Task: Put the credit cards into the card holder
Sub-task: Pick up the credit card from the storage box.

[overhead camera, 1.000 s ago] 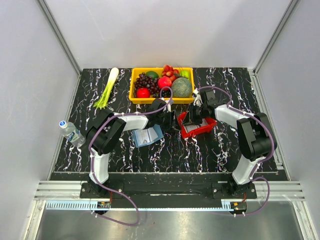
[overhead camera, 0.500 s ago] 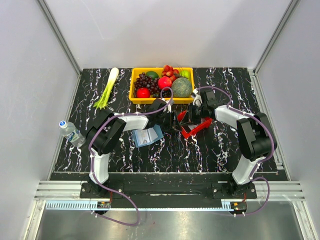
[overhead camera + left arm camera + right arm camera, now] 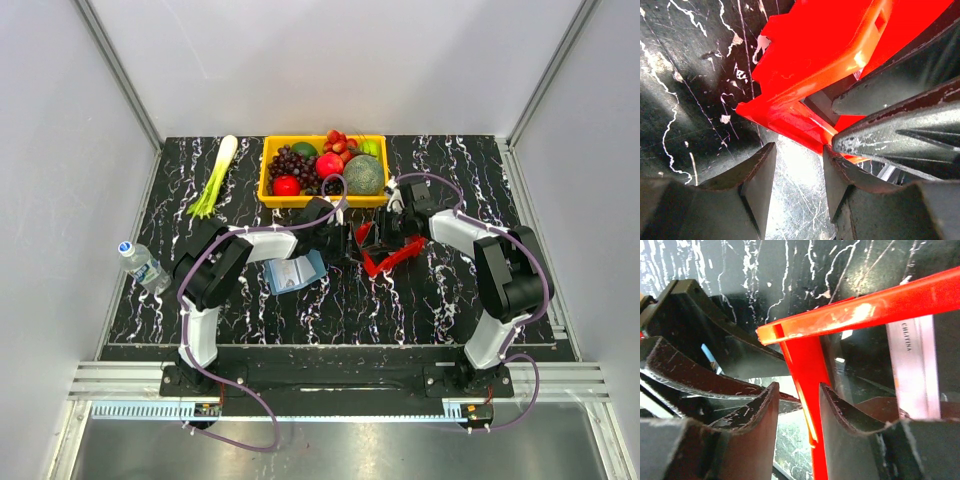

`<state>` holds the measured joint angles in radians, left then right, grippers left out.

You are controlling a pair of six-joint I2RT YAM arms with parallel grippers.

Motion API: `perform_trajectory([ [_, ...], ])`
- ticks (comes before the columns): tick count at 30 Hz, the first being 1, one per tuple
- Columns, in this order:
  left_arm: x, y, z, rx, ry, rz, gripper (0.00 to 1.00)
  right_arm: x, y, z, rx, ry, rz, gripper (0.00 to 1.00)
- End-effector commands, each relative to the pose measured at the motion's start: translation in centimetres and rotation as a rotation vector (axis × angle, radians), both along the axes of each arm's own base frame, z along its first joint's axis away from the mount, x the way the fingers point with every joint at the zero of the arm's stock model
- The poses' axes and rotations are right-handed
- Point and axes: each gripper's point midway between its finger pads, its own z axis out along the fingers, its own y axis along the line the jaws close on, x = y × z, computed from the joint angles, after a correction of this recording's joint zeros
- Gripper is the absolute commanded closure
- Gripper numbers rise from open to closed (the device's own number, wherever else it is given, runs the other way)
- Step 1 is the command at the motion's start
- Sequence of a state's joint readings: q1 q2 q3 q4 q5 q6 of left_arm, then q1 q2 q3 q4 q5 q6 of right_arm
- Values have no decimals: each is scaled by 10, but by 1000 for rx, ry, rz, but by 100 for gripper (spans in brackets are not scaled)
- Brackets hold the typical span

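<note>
Sees one white card [image 3: 912, 365] lying in the red tray [image 3: 398, 255], across the tray wall from the left gripper, long axis running away from the right gripper [image 3: 799, 390]. Straddles the tray wall with the right jaws; cannot tell whether pinching. Holds the left gripper [image 3: 798, 150] parted on nothing, just short of the tray corner. Puts the holder [image 3: 297, 272] flat, left of both, nearer the left arm.
</note>
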<state>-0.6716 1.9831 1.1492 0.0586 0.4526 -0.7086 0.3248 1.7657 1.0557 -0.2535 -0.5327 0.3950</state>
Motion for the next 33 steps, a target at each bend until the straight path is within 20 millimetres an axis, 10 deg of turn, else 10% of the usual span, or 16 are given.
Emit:
perform_trajectory([
  [1,11,-1,21,-16,-78,28,54,11,-14,13,-125,-79,-19,56],
  [10,13,-1,20,-21,-79,34,54,45,-60,43,-389,-250,-118,42],
  [26,11,-6,23,-50,-77,10,54,29,-83,-47,-612,19,-35,38],
  [33,12,-9,23,-62,-73,5,54,18,-71,-53,-573,32,-1,71],
])
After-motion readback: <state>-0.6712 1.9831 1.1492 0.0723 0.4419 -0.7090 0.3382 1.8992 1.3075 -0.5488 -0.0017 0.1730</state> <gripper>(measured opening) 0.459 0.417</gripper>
